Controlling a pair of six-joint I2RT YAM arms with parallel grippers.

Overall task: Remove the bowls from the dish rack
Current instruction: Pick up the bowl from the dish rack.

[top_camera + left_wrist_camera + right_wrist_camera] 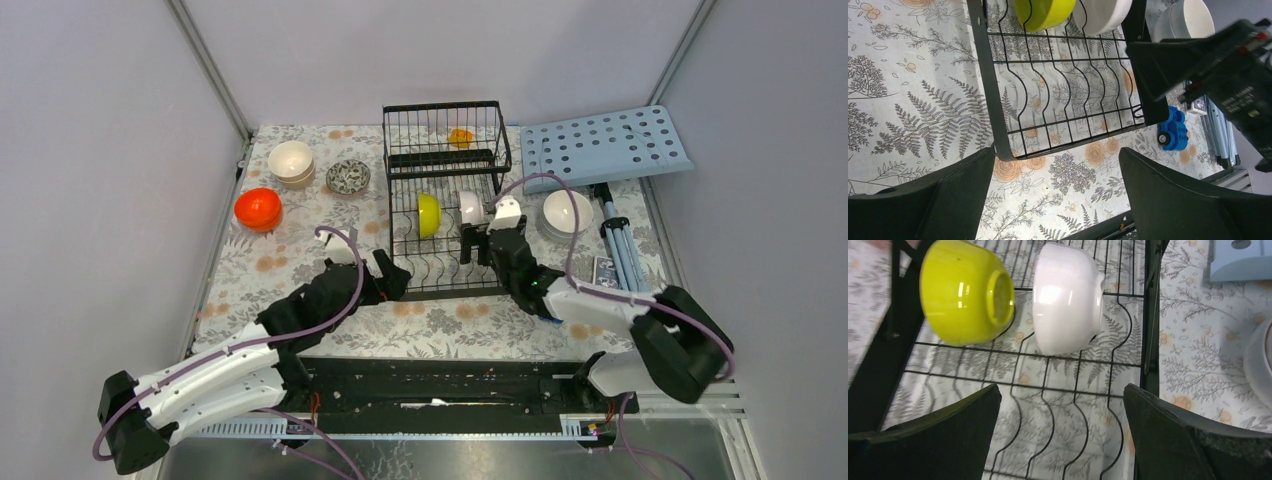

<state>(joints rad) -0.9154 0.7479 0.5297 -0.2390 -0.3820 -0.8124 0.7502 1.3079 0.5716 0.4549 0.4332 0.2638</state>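
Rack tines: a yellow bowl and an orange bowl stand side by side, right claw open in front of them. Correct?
Not quite. The bowl beside the yellow bowl on the rack tines is a white bowl, not an orange one. The right wrist view shows it. The right claw is open in front of them, as you said.

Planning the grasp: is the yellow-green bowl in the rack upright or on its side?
On its side: the yellow-green bowl stands on edge, base facing the white bowl.
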